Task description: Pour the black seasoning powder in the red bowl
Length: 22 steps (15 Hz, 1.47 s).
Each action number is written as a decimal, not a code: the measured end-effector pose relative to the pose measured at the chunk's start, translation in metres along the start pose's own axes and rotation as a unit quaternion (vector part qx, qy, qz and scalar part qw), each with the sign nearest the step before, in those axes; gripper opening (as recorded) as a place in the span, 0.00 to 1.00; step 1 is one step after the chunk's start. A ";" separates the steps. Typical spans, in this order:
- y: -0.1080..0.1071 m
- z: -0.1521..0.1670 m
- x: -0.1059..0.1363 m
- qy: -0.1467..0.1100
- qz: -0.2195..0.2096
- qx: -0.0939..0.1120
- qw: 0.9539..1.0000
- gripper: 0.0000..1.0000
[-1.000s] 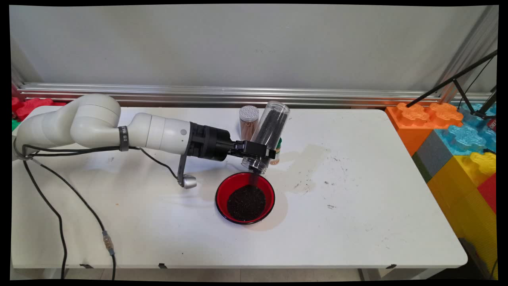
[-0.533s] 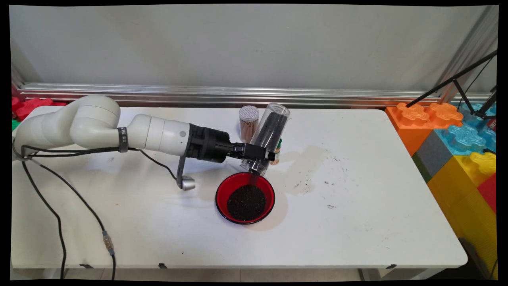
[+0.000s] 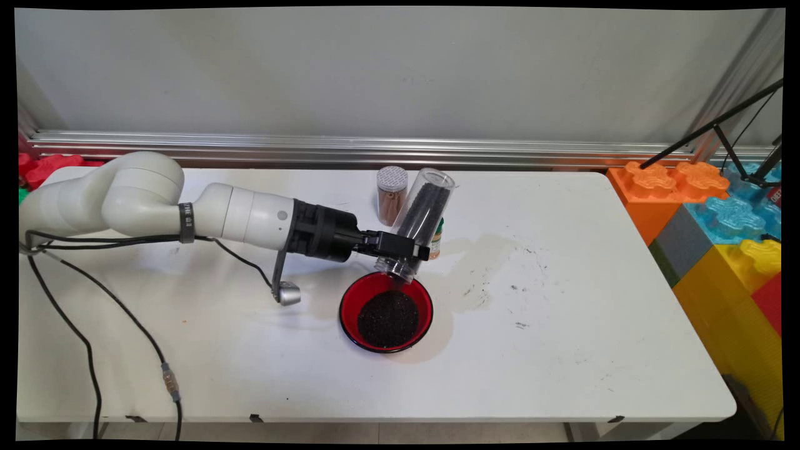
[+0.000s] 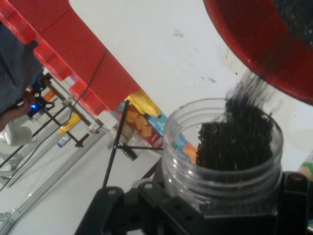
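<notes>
Black pincer [image 3: 401,249] I see clamped on clear jar [image 3: 420,219], tilted, mouth down over red bowl [image 3: 386,311], base up-right.

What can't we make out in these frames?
- Small green-capped bottle, main view: mostly hidden behind the tilted clear jar that the gripper holds; label unreadable.
- Red bowl, hand view: cut off by the top and right edges.
- Brown spice jar, main view: contents too small to identify.

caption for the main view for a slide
Gripper tips a clear jar of dark grains into a red bowl.
</notes>
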<state>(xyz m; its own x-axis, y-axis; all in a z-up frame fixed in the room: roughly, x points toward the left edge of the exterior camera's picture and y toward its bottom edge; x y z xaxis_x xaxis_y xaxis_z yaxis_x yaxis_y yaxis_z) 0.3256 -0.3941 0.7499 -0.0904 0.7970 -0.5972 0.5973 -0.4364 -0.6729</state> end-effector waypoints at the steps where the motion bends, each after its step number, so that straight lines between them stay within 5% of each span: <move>1: -0.001 -0.001 0.001 0.001 -0.001 0.000 1.000 0.00; 22: -0.012 -0.012 0.009 -0.002 0.018 0.011 1.000 0.00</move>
<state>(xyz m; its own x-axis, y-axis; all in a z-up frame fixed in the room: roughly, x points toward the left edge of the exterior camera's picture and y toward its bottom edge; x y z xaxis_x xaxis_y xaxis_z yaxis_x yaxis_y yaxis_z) 0.3278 -0.3769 0.7579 -0.0721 0.7789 -0.6230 0.5820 -0.4744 -0.6605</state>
